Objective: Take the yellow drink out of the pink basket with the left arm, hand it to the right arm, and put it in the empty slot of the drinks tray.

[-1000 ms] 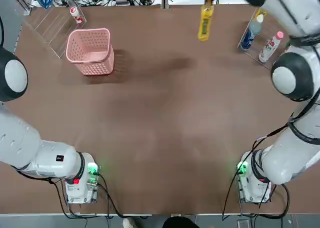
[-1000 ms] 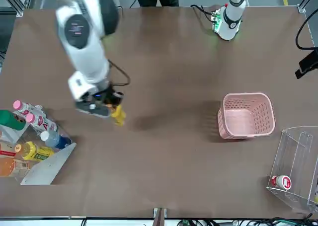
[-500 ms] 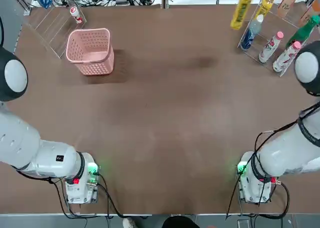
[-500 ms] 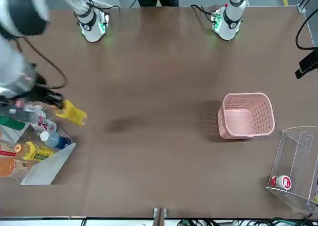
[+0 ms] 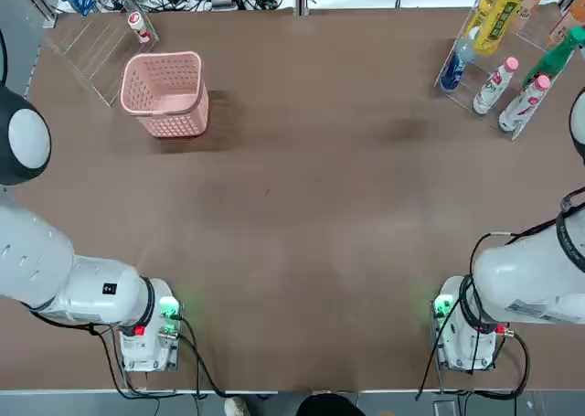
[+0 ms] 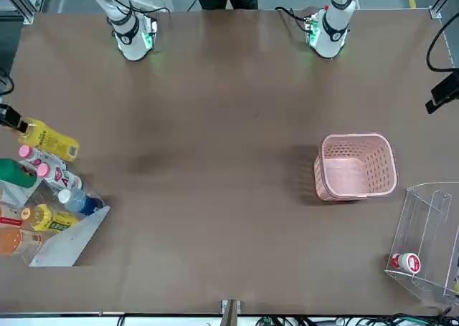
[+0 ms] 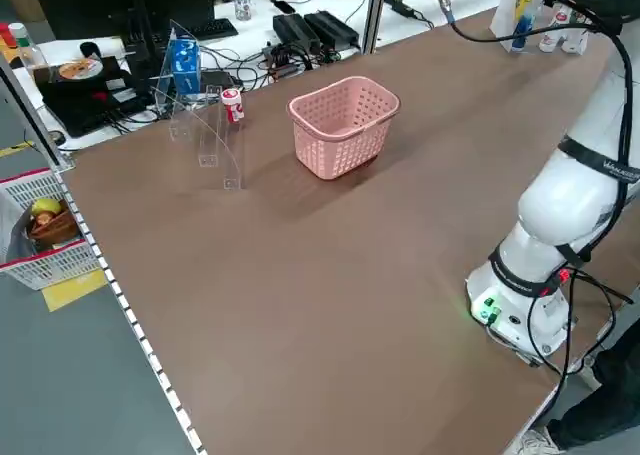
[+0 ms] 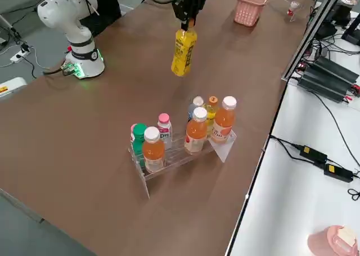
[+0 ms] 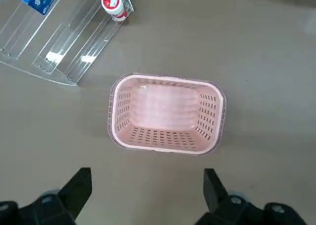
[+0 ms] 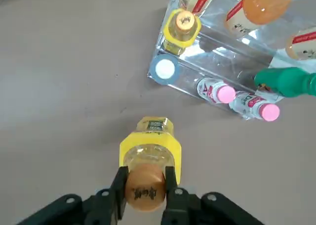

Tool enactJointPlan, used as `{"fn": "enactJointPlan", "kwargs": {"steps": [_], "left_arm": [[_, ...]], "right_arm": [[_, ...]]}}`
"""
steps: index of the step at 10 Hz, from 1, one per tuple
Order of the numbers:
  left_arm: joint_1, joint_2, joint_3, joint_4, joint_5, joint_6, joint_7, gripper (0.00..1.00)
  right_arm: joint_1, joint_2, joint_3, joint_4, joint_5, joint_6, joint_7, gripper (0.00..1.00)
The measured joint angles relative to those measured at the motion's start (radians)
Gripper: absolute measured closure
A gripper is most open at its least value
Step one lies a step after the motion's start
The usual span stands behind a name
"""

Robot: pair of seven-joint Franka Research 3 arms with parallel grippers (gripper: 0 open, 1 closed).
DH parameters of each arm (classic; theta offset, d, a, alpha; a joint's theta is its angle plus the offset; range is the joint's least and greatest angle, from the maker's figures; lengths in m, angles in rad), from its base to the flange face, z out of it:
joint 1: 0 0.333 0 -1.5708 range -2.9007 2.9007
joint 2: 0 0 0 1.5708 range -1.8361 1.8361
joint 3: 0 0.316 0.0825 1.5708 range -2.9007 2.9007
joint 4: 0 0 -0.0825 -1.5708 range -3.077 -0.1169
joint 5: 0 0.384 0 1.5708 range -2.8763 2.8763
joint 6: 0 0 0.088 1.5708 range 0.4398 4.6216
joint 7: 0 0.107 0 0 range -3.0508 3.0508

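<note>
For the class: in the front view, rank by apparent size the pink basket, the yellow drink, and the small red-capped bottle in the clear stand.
1. pink basket
2. yellow drink, though it hangs raised, nearer the camera
3. red-capped bottle

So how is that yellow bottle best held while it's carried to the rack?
By the neck, from above, as the right gripper has it: fingers shut just under the cap. The yellow drink hangs upright, its body free to drop into the drinks tray.
</note>
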Motion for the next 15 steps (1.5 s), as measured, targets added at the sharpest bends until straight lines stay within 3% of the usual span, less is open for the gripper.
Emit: {"fn": "enactJointPlan", "kwargs": {"steps": [3,7,15], "left_arm": [[0.000,0.000,0.000,0.000,0.000,0.000,0.000,0.00],[0.000,0.000,0.000,0.000,0.000,0.000,0.000,0.00],[0.000,0.000,0.000,0.000,0.000,-0.001,0.000,0.00]], "right_arm": [[-0.020,-0.001,-0.001,0.020,-0.031,0.042,-0.043,0.66],[-0.113,0.010,-0.004,0.022,-0.037,0.106,-0.075,0.66],[-0.137,0.153,-0.043,0.051,-0.080,0.236,-0.009,0.66]]}}
